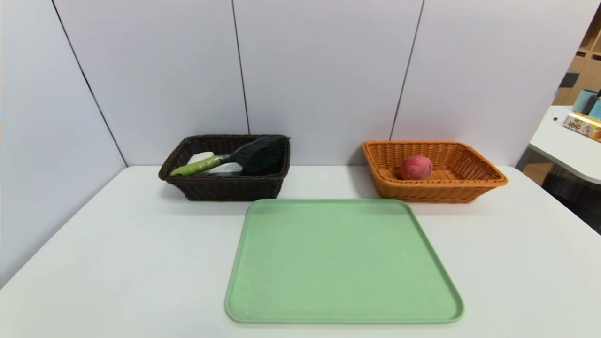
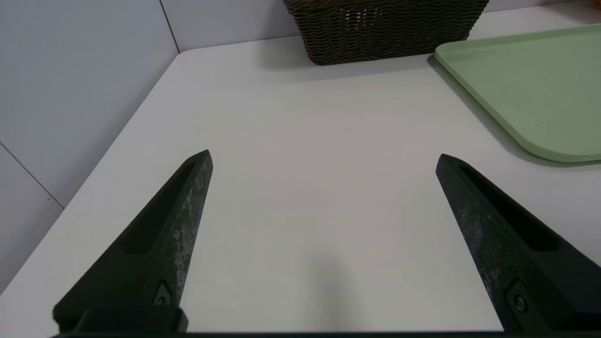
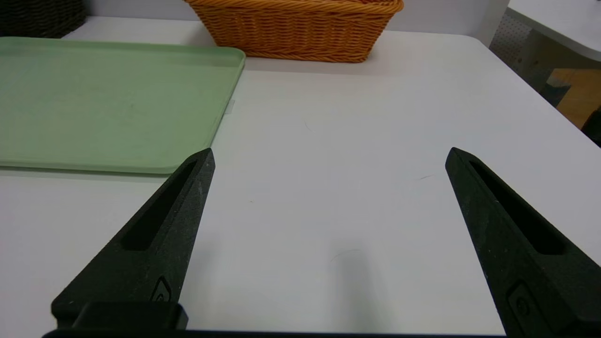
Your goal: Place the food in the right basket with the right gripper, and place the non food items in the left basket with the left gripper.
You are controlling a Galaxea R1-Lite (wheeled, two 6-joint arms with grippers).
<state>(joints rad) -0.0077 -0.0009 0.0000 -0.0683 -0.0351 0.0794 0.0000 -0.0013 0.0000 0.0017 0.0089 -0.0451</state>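
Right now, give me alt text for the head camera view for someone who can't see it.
A bare green tray sits centred on a white table, with two wicker baskets behind it. The dark brown basket on the left holds a green-handled brush lying over white items; the orange basket on the right holds a red-pink peach.
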